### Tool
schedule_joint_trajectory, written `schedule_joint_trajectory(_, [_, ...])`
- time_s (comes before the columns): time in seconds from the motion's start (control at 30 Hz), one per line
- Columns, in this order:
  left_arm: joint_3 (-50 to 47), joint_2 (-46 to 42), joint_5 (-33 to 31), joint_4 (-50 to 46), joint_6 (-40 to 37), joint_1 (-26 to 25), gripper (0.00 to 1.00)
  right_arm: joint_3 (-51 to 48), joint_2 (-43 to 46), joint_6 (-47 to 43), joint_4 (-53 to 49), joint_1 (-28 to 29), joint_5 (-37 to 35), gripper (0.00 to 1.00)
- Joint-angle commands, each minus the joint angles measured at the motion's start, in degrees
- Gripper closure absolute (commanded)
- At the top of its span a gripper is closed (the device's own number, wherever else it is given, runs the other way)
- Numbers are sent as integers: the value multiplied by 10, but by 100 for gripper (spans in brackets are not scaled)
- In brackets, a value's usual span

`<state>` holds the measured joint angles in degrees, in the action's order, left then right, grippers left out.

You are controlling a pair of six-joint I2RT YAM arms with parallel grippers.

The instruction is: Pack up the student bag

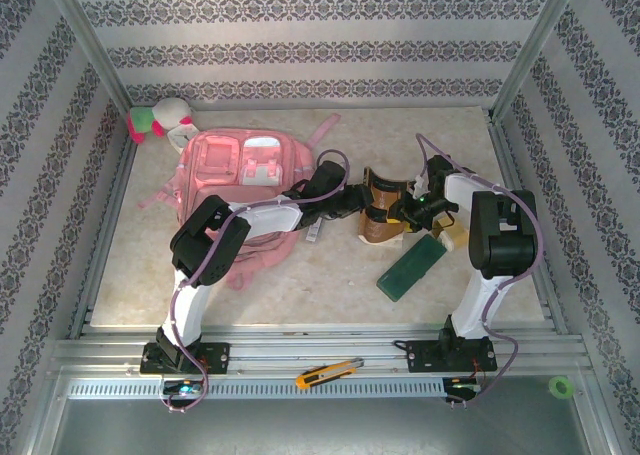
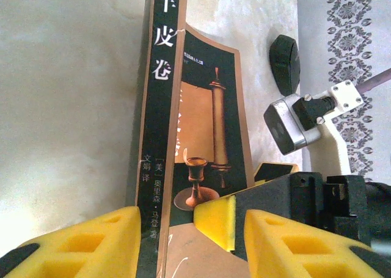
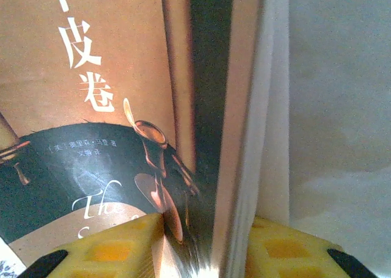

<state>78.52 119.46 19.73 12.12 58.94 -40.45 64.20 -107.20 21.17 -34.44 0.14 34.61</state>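
The left jaws straddle the spine end of a dark book (image 2: 160,168), one yellow pad (image 2: 79,241) against the spine. It cannot be told whether the other pad presses. The right jaws pinch the same book across its thickness over the middle of the desk (image 1: 300,285), and the student bag (image 1: 240,165) lies flat toward the far-left corner, left of the book.

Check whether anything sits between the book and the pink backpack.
The left arm: it stretches from over the student bag at its right edge to the book, gripped by the right tool. A small grey-white item also lies there, beside the bag.
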Motion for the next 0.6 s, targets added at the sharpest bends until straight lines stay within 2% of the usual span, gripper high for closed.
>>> schedule_joint_trajectory(0.0, [14,9,36,-3,-26,-22,52,-7,9,6,22,17,60,67])
schedule_joint_trajectory(0.33, [-4,37,77,133,19,-25,53,-5,8,8,25,17,62,67])
schedule_joint_trajectory(0.43, [-7,19,72,120,5,-29,53,-6,9,8,25,17,61,67])
schedule_joint_trajectory(0.57, [-13,2,29,28,-34,-31,53,-8,17,9,24,17,56,68])
